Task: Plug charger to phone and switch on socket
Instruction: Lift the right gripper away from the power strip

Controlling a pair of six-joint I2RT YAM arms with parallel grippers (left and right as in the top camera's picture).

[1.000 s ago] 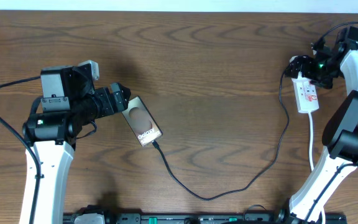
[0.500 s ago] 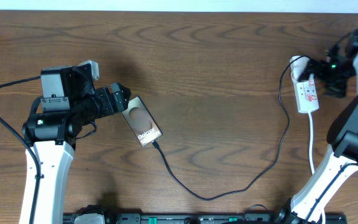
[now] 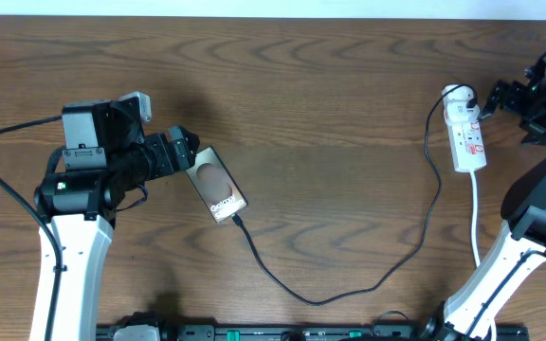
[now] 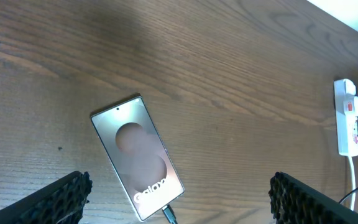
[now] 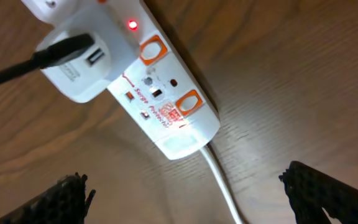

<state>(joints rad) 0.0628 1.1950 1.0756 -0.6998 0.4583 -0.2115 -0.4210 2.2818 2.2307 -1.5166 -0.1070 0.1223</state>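
Phone: the phone point(image 3: 216, 189) lies flat at about 9 o'clock of the table centre. Its "Galaxy" end points to 5 o'clock.
Charger: the plug tip point(image 3: 238, 220) appears seated in that 5 o'clock end. The charger cable point(image 3: 320, 299) sags toward 6 o'clock, then climbs to the white adapter point(image 5: 82, 68) at the socket's head.
Socket: the socket point(image 3: 468, 140) sits at 2 o'clock of the table, and its red indicator light point(image 5: 132, 25) glows.
Change: the right gripper point(image 3: 499, 97) was over the socket's head a second ago. It has drawn off to the socket's 3 o'clock side and is clear of it. Phone and cable have not moved.
Right claw: its fingers are spread and hold nothing.
Left claw: the left gripper point(image 3: 183, 152) hovers at the phone's 10 o'clock, fingers apart and empty.
Meaning: the lit lamp and the retreat suggest the switch is on. With the plug in, the task looks essentially done.
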